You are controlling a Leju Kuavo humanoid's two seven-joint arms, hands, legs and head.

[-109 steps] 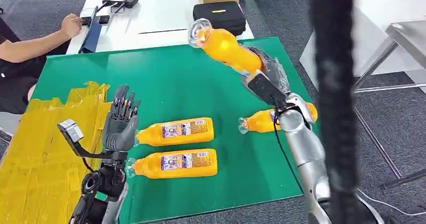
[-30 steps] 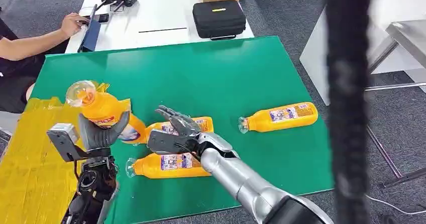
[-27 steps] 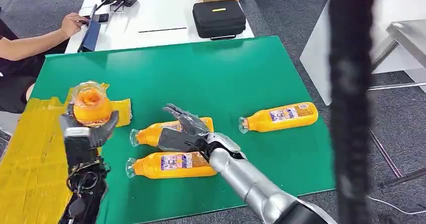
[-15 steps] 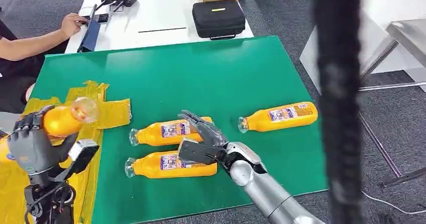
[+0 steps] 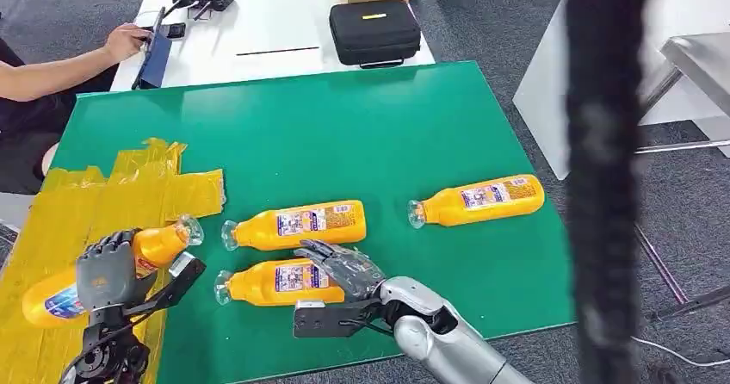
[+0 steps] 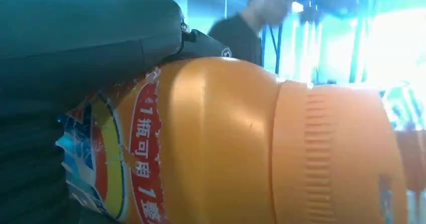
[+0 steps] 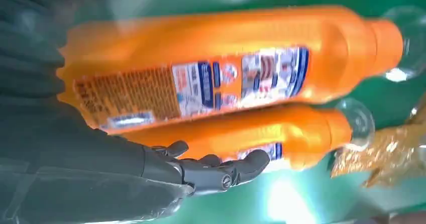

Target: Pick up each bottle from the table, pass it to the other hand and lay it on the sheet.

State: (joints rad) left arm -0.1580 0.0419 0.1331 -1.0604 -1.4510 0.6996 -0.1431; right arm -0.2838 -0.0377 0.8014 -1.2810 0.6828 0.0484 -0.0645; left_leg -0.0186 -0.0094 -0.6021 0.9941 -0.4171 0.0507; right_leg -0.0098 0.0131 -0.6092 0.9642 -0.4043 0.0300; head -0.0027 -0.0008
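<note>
— Green matting (image 5: 344, 134) covers the table, with a crinkled yellow sheet (image 5: 77, 203) at its nine o'clock edge. Where's the carried bottle?

— The left hand (image 5: 103, 268) grips an orange bottle (image 5: 103, 272) around its middle, low over the sheet at about eight o'clock, clear cap toward the mat.

— And the right hand (image 5: 344, 272)?

— Holding nothing, fingers loosely spread above the near bottle (image 5: 284, 282) at six o'clock. A second bottle (image 5: 297, 226) lies just beyond it, a third (image 5: 478, 200) well apart at three o'clock.

— Anyone around?

— A person's arm (image 5: 69, 57) rests on the white table (image 5: 258, 31) at eleven o'clock.
</note>
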